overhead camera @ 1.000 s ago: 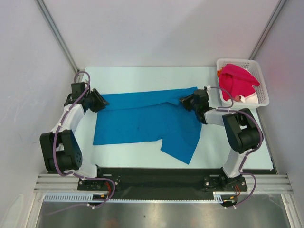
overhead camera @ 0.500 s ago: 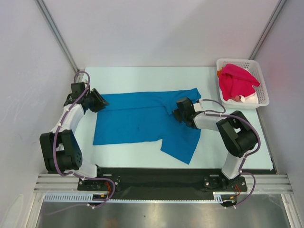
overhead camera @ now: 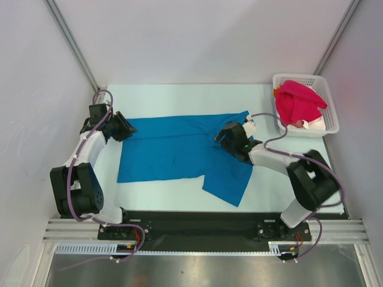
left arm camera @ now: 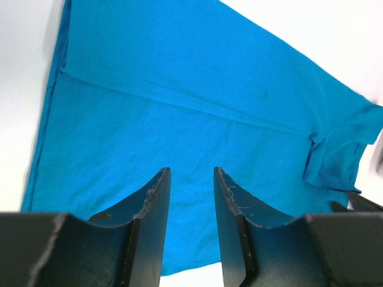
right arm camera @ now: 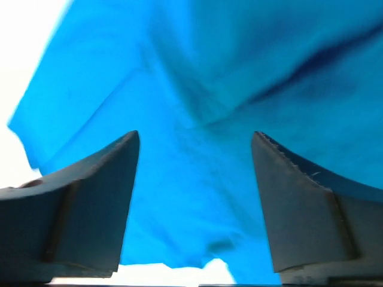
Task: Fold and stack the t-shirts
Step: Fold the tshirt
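Blue t-shirt (overhead camera: 173, 149) mid-table (overhead camera: 179, 98), widest white margin on the right

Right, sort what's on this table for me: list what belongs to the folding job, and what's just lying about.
For the job:
- blue t-shirt, partly folded
- crimson-pink t-shirt, heaped far right
- white cloth under it, probably another tee

Just lying about:
- white lattice basket holding those two

Blue t-shirt (overhead camera: 173, 152): matt, faintly creased cloth. Basket (overhead camera: 333, 113): white plastic lattice. Table (overhead camera: 179, 98): smooth, matt.
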Robot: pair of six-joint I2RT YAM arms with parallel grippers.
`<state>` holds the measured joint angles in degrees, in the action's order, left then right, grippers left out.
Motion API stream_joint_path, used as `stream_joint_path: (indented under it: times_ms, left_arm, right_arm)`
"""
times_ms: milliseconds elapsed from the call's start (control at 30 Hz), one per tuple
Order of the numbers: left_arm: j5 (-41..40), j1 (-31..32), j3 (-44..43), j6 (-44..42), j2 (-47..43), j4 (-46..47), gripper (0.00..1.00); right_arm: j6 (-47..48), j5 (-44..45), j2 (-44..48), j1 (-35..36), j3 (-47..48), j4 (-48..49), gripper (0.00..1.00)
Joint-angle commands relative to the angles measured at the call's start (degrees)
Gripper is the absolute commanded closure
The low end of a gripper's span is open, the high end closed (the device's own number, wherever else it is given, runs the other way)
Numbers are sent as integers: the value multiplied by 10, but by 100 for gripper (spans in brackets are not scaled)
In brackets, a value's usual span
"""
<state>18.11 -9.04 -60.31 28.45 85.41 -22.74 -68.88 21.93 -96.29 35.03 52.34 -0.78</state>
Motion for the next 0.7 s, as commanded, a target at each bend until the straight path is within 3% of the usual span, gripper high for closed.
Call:
stream_joint_path:
  times_ms: [0,133,233,367,600,633,667]
  left_arm:
    - [8,-3,-22,10,10,16,59]
    - [37,-2,-76,46,56,16,60]
    - [29,0,-119,57,99,13,60]
    - [33,0,-173,60,162,-1,60]
    - [35,-7,-233,50,266,-14,61]
    - [36,-8,-241,49,283,-15,61]
    - [39,-12,-244,48,291,-15,61]
  right_arm:
    - [292,17,110,-39,-13,33,19]
    - [462,-87,97,-137,-22,109,22]
    - [514,-159,35,-195,36,110,30]
    - [541,-195,-49,-229,113,119,37]
    - [546,-198,-173,-248,239,105,39]
    - [546,-200,-180,-250,252,107,42]
    - [546,-202,-189,-251,259,109,51]
